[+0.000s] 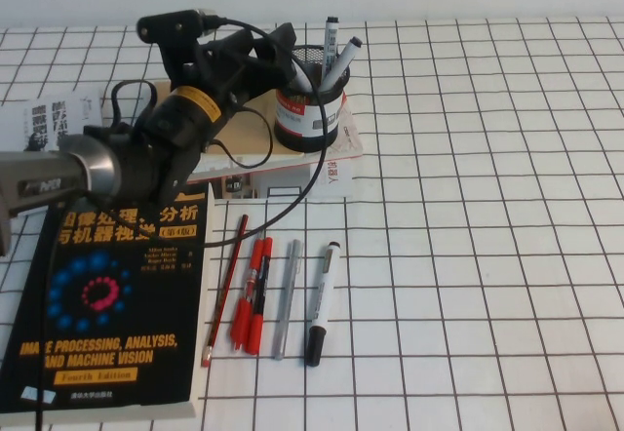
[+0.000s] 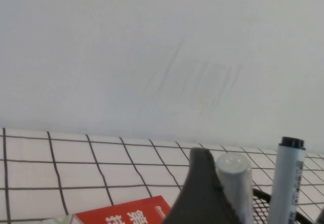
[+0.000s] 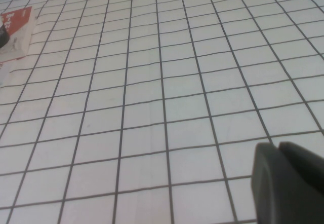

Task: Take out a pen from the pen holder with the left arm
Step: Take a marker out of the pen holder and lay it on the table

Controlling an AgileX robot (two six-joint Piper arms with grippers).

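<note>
Several pens (image 1: pixel 331 36) stood in the pen holder (image 1: pixel 310 124); left gripper (image 1: pixel 297 70), jaws apart, touched one; right gripper (image 3: pixel 281 155), seemingly closed, overhung the table (image 3: pixel 152 107).

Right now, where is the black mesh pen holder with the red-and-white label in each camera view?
High view: black mesh pen holder upper centre, left gripper open at its rim.
Left wrist view: only its mesh rim, between two grey markers.
Right wrist view: not clearly in it; right gripper hangs over the white cloth with black grid.
Shared landmark: that grid cloth, in all three views.
</note>
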